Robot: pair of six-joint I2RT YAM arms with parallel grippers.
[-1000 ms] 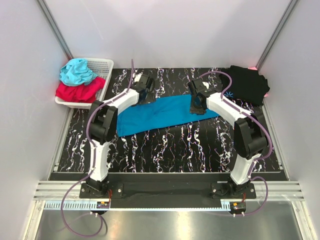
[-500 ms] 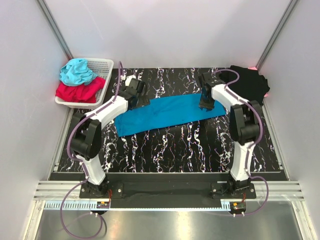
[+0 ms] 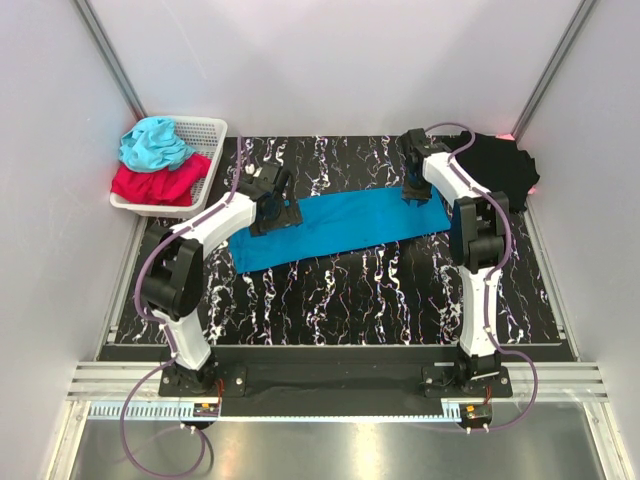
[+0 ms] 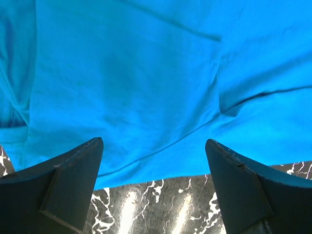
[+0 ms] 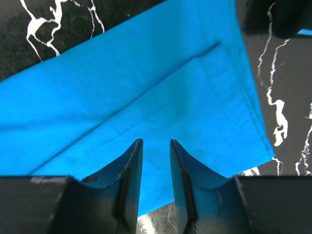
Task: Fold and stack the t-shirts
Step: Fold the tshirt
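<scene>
That black, white-veined marble-look tabletop (image 3: 340, 300) took up most of the view. Stretched across it lay the plain medium-blue short-sleeved t-shirt (image 3: 340, 225), a long folded band running from beneath the left gripper (image 3: 272, 208) to beneath the right gripper (image 3: 415, 188).

The black t-shirt (image 3: 505, 170) sat heaped just beyond the right fingers, off to their outer side. The white plastic lattice basket (image 3: 205, 135) of red and turquoise cloths (image 3: 155, 160) sat apart from the left fingers.

The left fingers (image 4: 73, 170) were splayed wide and empty, with the blue cloth's edge lying between them. The right fingers (image 5: 131, 165) were only narrowly parted, nothing pinched, a corner of the band lying off to one side of them.

That tee looked light, limp and likely to sag, and its layers could slide apart. The corners of its short ends looked the best hold, every layer pinched together.

Its sleeves were out of sight and the layer count unclear. The right arm cut across the black tee, so neither its print nor any fold could be made out.
</scene>
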